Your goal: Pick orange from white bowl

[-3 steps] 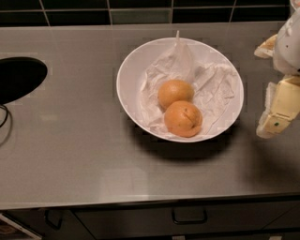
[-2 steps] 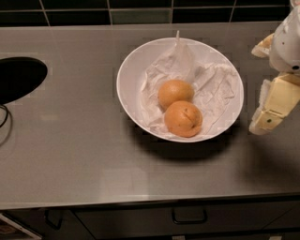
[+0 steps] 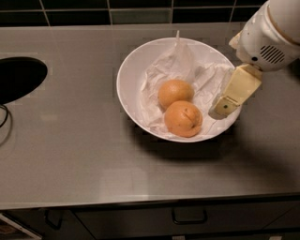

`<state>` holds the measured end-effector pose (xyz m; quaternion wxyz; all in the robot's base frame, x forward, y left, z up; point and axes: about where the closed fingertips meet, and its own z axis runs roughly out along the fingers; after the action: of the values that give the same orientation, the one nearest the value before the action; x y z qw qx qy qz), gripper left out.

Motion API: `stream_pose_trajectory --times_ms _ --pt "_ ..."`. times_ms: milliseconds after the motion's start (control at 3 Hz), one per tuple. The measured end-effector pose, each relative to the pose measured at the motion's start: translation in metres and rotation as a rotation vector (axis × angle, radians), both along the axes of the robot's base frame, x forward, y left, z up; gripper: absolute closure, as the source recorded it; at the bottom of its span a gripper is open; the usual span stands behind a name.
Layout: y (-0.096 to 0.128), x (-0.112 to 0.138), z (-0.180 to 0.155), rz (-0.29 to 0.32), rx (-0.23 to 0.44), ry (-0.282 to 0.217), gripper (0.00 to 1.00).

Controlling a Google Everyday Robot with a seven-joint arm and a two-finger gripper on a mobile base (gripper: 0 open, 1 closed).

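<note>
The white bowl (image 3: 123, 89) sits on the grey counter, lined with crumpled white paper (image 3: 180, 61). Two fruits lie in it. The orange (image 3: 183, 118), deeper reddish with a dark dimple and a crease, is at the front. A paler orange (image 3: 175, 93) touches it from behind. My gripper (image 3: 227, 76) hangs over the bowl's right rim, to the right of both fruits and touching neither. One cream finger (image 3: 236, 90) points down-left toward the paper. The other finger is mostly hidden by the white wrist (image 3: 272, 33). The gripper is open and empty.
A dark round opening (image 3: 18, 77) is set in the counter at the left, with a thin cable (image 3: 4, 117) beside it. Dark wall tiles (image 3: 93, 11) run along the back. A drawer handle (image 3: 189, 218) shows below the counter's front edge.
The gripper has moved left from beside the bowl to over its right rim. The oranges and the bowl have not moved.
</note>
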<state>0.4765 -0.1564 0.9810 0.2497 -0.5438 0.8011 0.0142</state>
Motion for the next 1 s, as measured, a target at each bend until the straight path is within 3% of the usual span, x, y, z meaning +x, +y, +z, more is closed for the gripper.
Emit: stream_pose_trajectory --times_ms 333,667,1000 --pt "0.0 0.0 0.0 0.0 0.0 0.0 0.0" --pt "0.004 0.001 0.001 -0.03 0.004 0.047 0.0" --pt "0.016 0.005 -0.002 -0.131 0.07 0.118 0.0"
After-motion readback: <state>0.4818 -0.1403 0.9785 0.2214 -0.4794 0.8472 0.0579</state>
